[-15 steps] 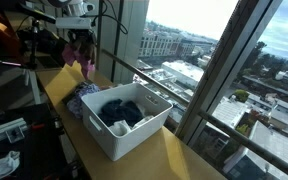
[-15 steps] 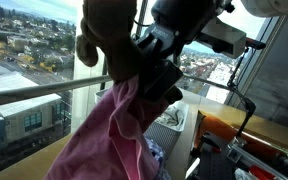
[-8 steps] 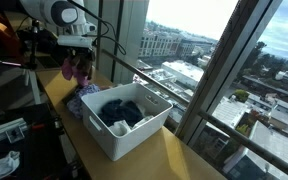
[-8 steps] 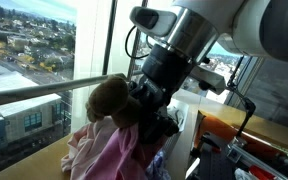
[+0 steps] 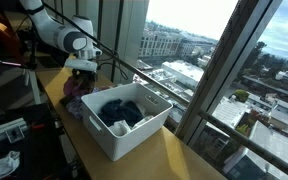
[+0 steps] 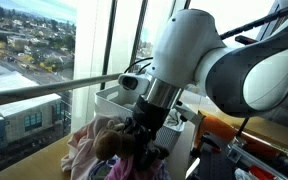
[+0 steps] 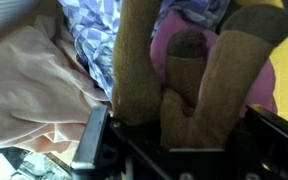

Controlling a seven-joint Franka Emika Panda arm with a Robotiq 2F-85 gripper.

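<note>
low down, gripper [image 7: 179,128] tight around brown plush toy [image 7: 139,60]; dark clothes [image 5: 124,111] inside white bin [image 5: 136,141]

The brown cloth [image 7: 144,70] in the gripper [image 7: 179,125] looked thick and fuzzy, like matt fleece. The peach-pink cloth [image 7: 29,90] beside it was thinner and smooth, softly creased. The blue-and-white cloth [image 7: 94,38] was a printed weave. The gripper itself was matt black. The arm [image 6: 224,70] had a glossy white shell. The bin [image 5: 144,133] was smooth white plastic, on a matt wooden worktop [image 5: 179,160].
</note>
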